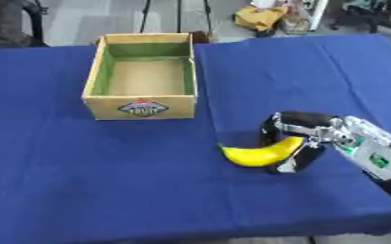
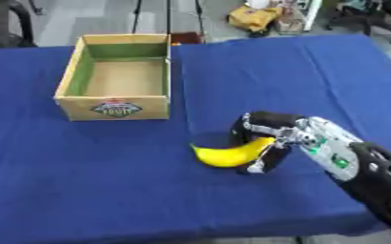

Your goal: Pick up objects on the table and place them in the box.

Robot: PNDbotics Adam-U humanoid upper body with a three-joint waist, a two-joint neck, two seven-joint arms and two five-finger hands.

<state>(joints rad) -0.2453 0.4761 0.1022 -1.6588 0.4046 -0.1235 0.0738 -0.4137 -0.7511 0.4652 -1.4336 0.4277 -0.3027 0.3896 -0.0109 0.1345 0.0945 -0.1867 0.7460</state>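
Observation:
A yellow banana [image 1: 261, 153] lies on the blue tablecloth, right of centre and near the front. My right hand [image 1: 302, 131] comes in from the lower right, its fingers and thumb curled round the banana's right end. The open cardboard box [image 1: 142, 106] stands at the back left, with nothing visible inside it. My left hand shows in neither view.
The blue-covered table [image 1: 82, 181] fills most of the view, with its front edge near the bottom. Beyond the far edge are chair legs and a yellow bag [image 1: 261, 16] on the floor.

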